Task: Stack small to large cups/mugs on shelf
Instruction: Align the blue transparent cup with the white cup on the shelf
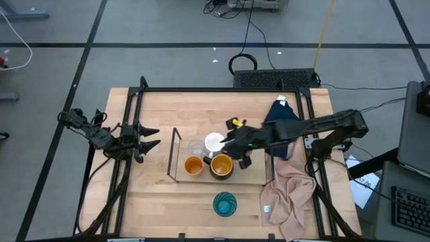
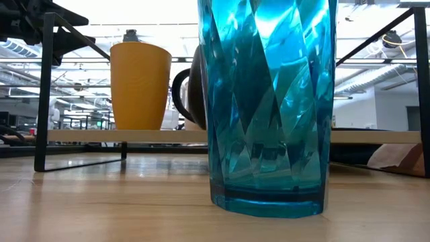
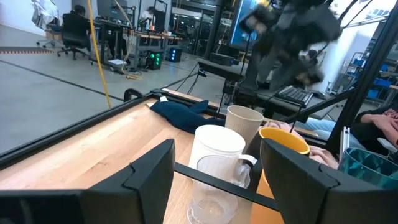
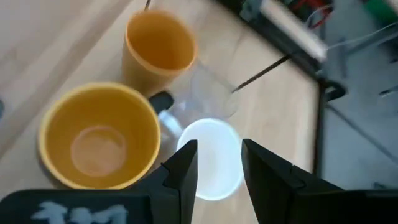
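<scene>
On tabletop (image 1: 154, 195): shelf (image 1: 259, 176), cloth (image 1: 289, 191).

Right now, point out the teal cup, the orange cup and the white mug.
teal cup (image 1: 225, 204), high view, its open top.
orange cup (image 1: 193, 165), high view, its open mouth.
white mug (image 4: 209, 158), right wrist view, its white inside.

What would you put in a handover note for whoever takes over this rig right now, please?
Left gripper: open, waiting at the table's left side, empty.
Right gripper: open, hovering just above the white mug, holding nothing.
On the shelf: clear glass, white mug, orange cup, dark mug with yellow inside.
Beige-grey cup: just beyond the white mug, hidden under the right arm from above.
Left: teal cup stands on the tabletop in front of the shelf; size order not yet checked.
</scene>
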